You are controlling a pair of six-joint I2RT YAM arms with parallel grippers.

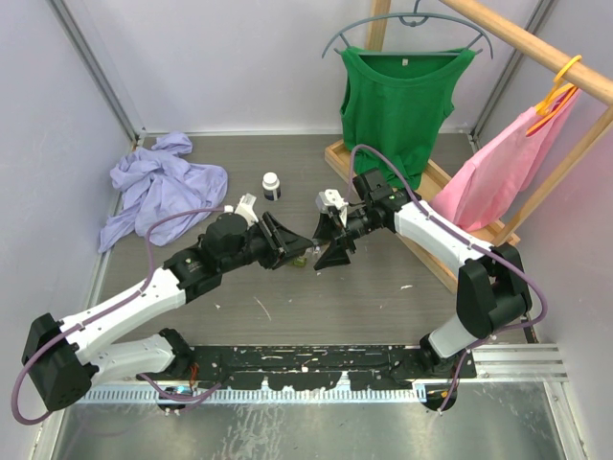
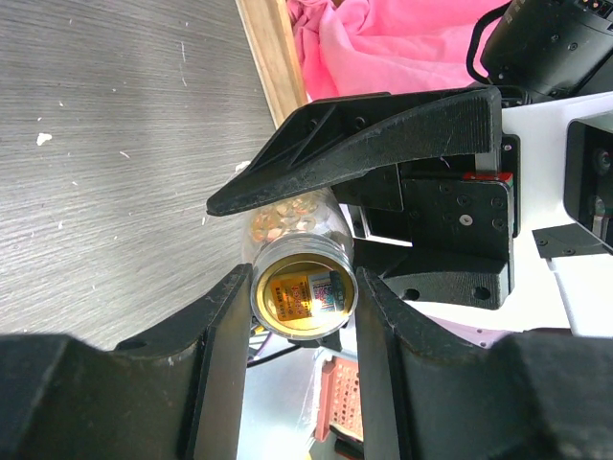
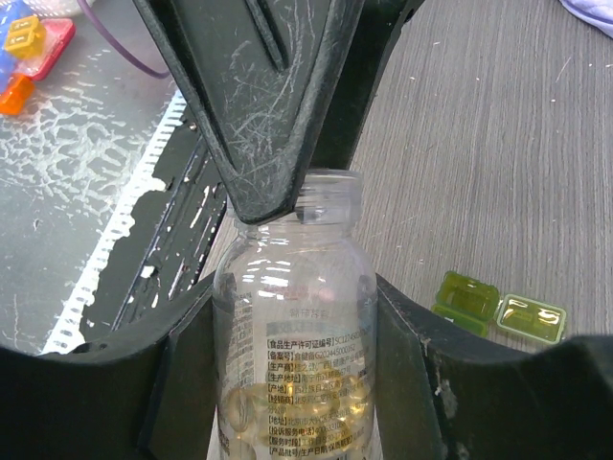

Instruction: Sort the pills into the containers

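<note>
So right gripper (image 3: 295, 321) pinched the clear plastic pill bottle (image 3: 292, 268) mid-body, left gripper (image 2: 305, 287) clamped its open neck. Next probably needed tipping over the open olive-green plastic case (image 3: 498, 309).

Overhead view of the bench (image 1: 383, 297). The left end effector (image 1: 292, 247) and right end effector (image 1: 326, 247) meet at mid-bench. A pill bottle (image 3: 297, 326) is held between them, its mouth toward the left one. A two-compartment pill case (image 3: 500, 307) lies on the bench close beside the bottle. A small jar (image 1: 272, 185) stands behind them. Crumpled cloth (image 1: 158, 187) lies rear left. A rack (image 1: 508, 38) stands rear right, with two garments hanging on it.
</note>
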